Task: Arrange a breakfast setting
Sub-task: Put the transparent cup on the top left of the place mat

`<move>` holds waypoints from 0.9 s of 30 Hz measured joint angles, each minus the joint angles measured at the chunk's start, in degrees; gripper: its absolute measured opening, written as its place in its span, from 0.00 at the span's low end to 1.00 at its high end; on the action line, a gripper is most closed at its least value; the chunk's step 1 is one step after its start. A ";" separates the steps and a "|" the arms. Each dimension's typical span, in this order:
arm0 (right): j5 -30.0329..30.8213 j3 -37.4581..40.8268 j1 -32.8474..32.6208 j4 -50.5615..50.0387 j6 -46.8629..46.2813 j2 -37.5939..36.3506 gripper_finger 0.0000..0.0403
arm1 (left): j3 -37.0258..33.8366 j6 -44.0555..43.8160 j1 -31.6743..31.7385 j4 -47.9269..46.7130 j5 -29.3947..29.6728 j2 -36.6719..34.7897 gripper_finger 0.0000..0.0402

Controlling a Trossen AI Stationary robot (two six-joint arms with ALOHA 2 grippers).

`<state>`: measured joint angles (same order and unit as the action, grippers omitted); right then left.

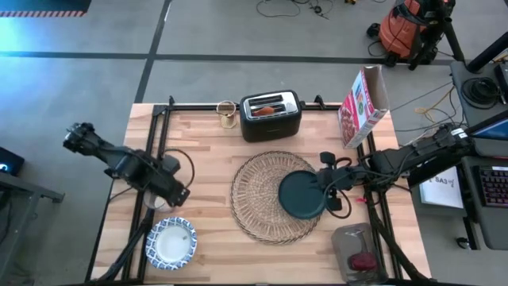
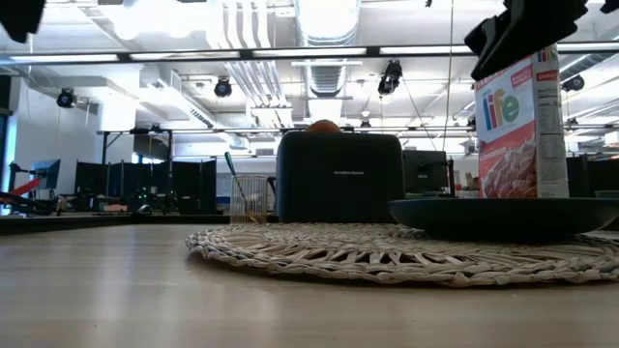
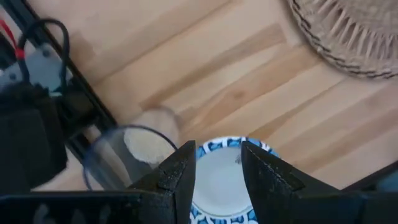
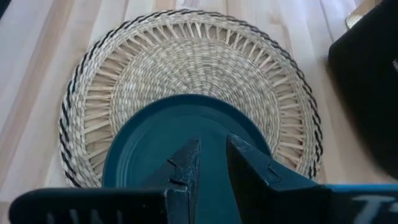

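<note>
On the placemat's [image 1: 266,195] right side the plate [image 1: 302,195] is lying flat, hard, slick and breakable, with the right gripper's [image 4: 211,168] narrow fingers hovering over its rim, the likely hold, while the left gripper's [image 3: 217,174] part-open fingers are hanging above the bowl [image 1: 171,242].

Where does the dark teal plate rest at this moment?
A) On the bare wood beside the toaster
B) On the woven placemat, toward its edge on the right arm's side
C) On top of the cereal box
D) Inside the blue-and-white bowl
B: the high view shows the dark teal plate lying on the woven placemat, off-centre toward the right gripper, whose fingers are at the plate's rim.
</note>
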<state>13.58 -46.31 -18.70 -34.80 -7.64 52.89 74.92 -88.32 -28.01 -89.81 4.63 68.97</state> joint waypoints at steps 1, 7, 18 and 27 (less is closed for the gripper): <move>0.01 0.28 0.00 0.00 -0.32 -0.01 0.17 | 0.07 -0.82 -0.85 0.16 -0.25 0.61 0.28; -0.04 0.85 0.00 -0.02 -1.42 0.06 0.17 | -1.82 -2.53 -3.14 -0.18 -4.65 4.09 0.28; -0.26 0.86 0.00 -0.05 -1.40 0.04 0.17 | -8.22 -3.77 -4.20 -0.20 -6.11 3.58 0.28; -0.28 0.88 0.00 -0.10 -1.40 0.06 0.17 | -10.15 -4.78 -4.20 -0.06 -6.94 2.05 0.28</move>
<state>13.30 -45.43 -18.70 -34.89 -9.04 52.95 64.78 -93.10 -32.21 -89.87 -2.31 71.01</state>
